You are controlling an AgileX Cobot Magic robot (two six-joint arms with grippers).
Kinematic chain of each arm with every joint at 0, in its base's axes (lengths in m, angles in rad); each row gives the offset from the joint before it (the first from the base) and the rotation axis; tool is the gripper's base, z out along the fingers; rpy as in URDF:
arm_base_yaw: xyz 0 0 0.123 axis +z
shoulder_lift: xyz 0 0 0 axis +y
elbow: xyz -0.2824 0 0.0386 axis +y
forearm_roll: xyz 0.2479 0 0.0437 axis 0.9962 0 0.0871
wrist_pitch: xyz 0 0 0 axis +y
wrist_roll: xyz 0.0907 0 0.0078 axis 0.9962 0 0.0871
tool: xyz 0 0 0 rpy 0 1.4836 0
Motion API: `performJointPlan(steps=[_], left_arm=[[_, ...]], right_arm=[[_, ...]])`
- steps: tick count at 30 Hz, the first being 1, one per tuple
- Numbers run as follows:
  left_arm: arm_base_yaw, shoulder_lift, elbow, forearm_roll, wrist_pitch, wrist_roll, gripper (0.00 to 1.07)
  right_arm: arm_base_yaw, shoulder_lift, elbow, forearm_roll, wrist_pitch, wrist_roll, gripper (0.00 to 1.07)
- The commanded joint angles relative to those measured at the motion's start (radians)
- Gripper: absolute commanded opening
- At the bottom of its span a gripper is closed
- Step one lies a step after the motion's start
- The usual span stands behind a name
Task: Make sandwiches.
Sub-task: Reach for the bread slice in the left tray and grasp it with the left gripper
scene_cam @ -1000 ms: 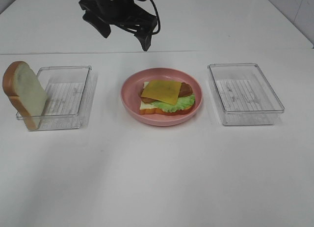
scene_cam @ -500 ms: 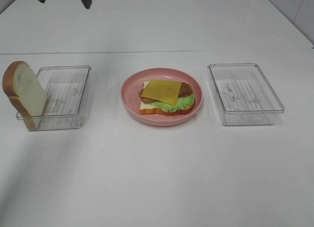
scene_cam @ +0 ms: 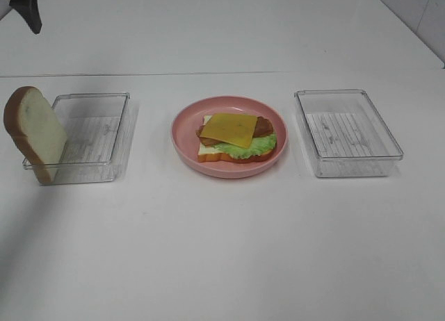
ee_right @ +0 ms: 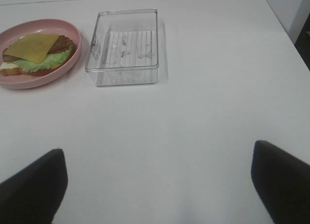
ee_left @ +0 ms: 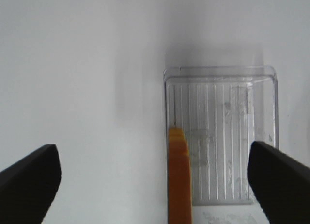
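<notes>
A plain white table fills the view. At its centre a pink plate holds the open sandwich: bread, lettuce, bacon, cheese on top. At 9 o'clock from the plate a clear tray has a second bread slice propped upright inside it against its left wall. At 3 o'clock sits another clear tray. The left gripper hangs over the slice, jaws wide apart; the right gripper also stands wide apart, holding nothing.
</notes>
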Motion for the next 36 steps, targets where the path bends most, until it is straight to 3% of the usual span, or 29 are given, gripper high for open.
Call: performJointPlan(steps=[1, 6, 11, 25, 36], left_arm=[[0.001, -0.082, 0.108, -0.029, 0.103, 0.011, 1.00], [0.001, -0.139, 0.226, -0.038, 0.103, 0.011, 1.00], [-0.002, -0.134, 0.281, -0.077, 0.100, 0.025, 1.00], [-0.068, -0.025, 0.283, -0.065, 0.085, 0.013, 1.00], [-0.068, 0.087, 0.283, -0.064, 0.073, -0.002, 1.00]], right_arm=[[-0.002, -0.030, 0.002, -0.003, -0.009, -0.006, 0.96], [-0.002, -0.030, 0.002, -0.003, -0.009, -0.006, 0.96], [-0.002, -0.030, 0.002, -0.003, -0.009, -0.006, 0.96], [-0.002, -0.030, 0.002, -0.003, -0.009, -0.006, 0.96], [-0.002, -0.030, 0.002, -0.003, -0.009, -0.006, 0.96]])
